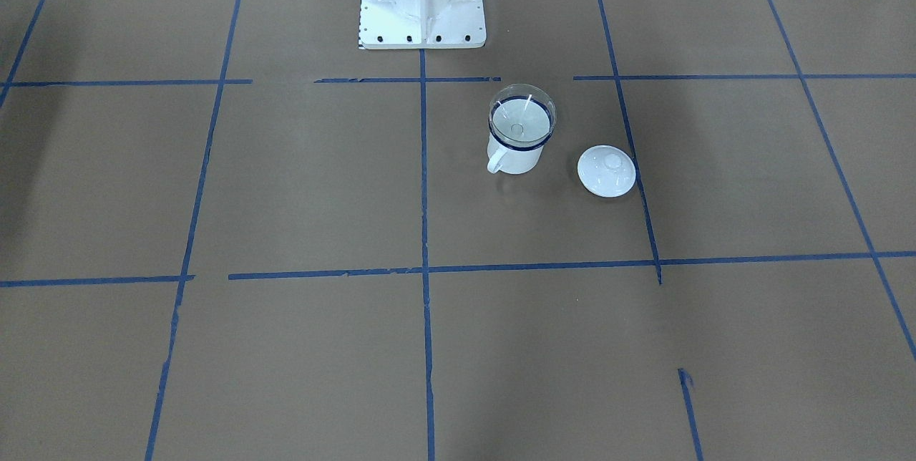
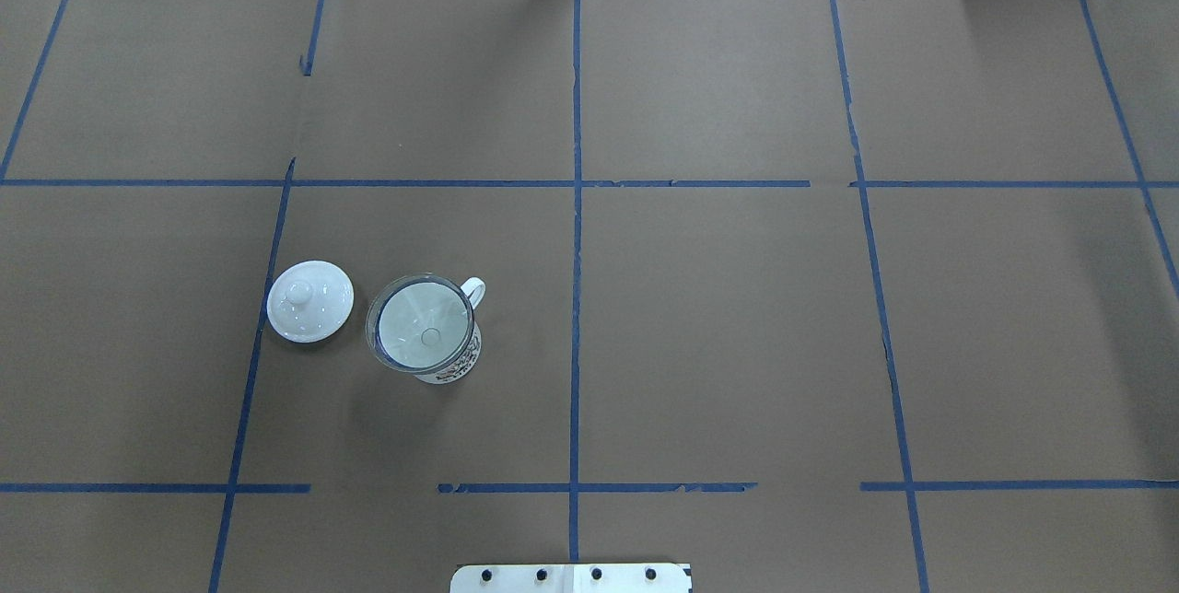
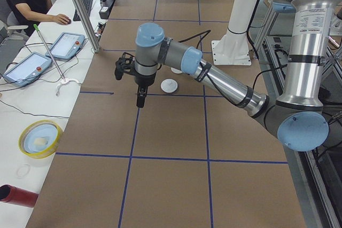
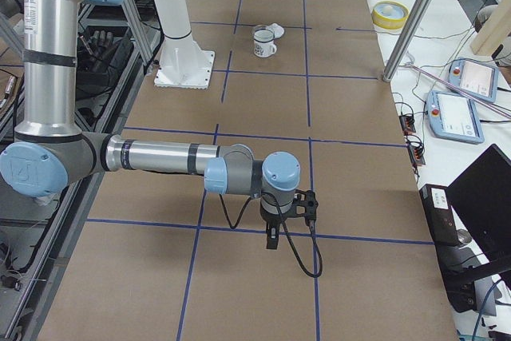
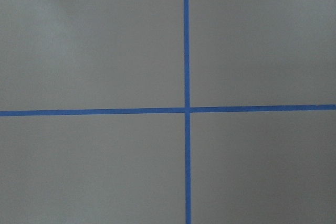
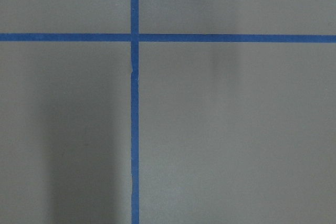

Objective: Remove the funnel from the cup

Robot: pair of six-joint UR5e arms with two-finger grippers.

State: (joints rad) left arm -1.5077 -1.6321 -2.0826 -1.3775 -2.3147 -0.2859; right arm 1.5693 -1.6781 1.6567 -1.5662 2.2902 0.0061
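Overhead, we see the funnel (image 2: 419, 324) seated spout-down in the cup (image 2: 453, 361), at 8 o'clock from the middle of the table (image 2: 737, 344).

Left side view: the left gripper (image 3: 140, 100) is the nearer, with the cup toward 2 o'clock. We cannot tell its finger spread.

Right side view: the right gripper (image 4: 272, 239) is well apart, with the cup at 12 o'clock. Its fingers are wide open.

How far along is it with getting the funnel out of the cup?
Nothing done yet: the funnel sits in the cup, lid beside it. The reach is under way: the left gripper is moving over the table apart from them, the right gripper far off. Left: finish the reach, grip the funnel, lift it out.
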